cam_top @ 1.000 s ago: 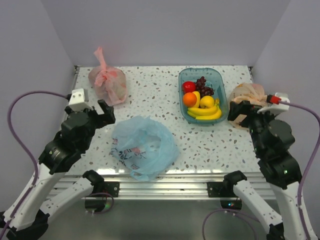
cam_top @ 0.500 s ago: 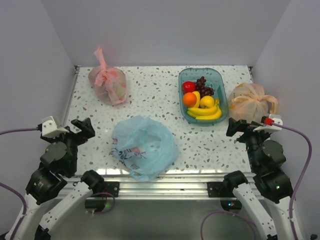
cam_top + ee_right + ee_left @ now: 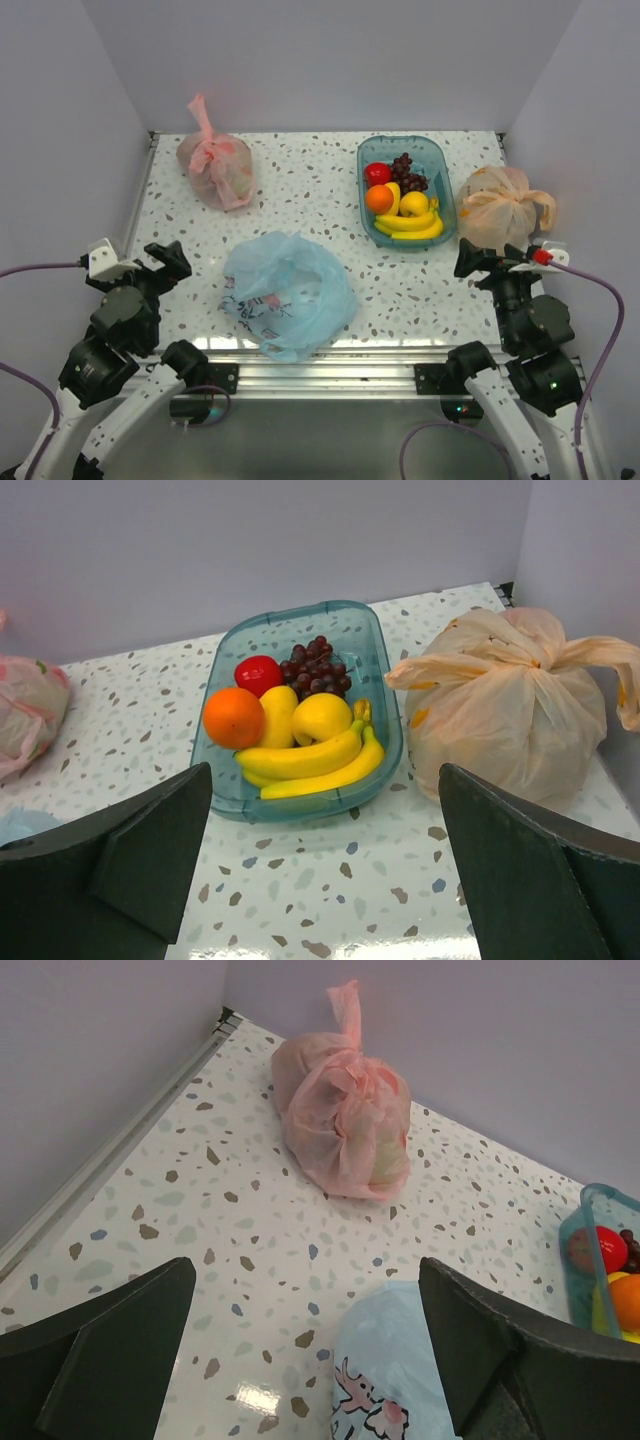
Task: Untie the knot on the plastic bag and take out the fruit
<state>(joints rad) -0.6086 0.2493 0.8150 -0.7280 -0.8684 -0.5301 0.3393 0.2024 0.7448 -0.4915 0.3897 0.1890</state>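
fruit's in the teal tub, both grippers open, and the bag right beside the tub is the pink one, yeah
Not the pink one: the right wrist view shows the orange bag beside the tub. The fruit is in the tub, and the left gripper and right gripper are open.

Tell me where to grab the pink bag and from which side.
Grip the pink bag by its twisted tail, which stands up above the knot and is thin. Come down from above with the left gripper, the nearer one; the rounded body looks too bulky for the jaws.
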